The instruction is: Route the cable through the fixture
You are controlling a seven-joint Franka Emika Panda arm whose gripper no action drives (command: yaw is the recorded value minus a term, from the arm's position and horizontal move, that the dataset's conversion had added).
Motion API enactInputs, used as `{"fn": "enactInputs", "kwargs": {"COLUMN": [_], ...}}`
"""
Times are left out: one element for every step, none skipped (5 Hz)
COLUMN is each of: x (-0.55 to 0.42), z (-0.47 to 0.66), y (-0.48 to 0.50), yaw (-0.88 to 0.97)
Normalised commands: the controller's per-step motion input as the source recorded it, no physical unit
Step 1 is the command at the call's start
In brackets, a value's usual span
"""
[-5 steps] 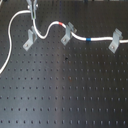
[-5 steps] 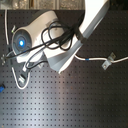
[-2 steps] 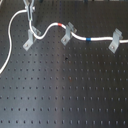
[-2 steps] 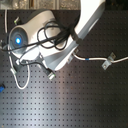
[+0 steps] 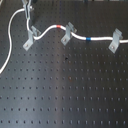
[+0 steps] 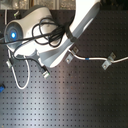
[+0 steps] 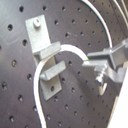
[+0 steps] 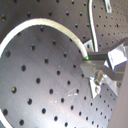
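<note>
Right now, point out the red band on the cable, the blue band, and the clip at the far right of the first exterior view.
red band [image 5: 60, 27], first exterior view, middle of the band.
blue band [image 5: 88, 38], first exterior view, middle of the band.
right clip [image 5: 115, 41], first exterior view, upright grey body.

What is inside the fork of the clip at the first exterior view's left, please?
The white cable lies in the fork of the clip, seen in the first wrist view. The end effector covers how it grips the cable beside the clip.
</note>
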Motion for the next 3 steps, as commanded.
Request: {"fn": "enactInputs", "kwargs": {"x": [-0.004, -0.023, -0.002], "z": [0.69, 0.02, 0.04], "y": [-0.003, 0.005, 0.000], "yaw": [0.02, 0.00, 0.00]}}
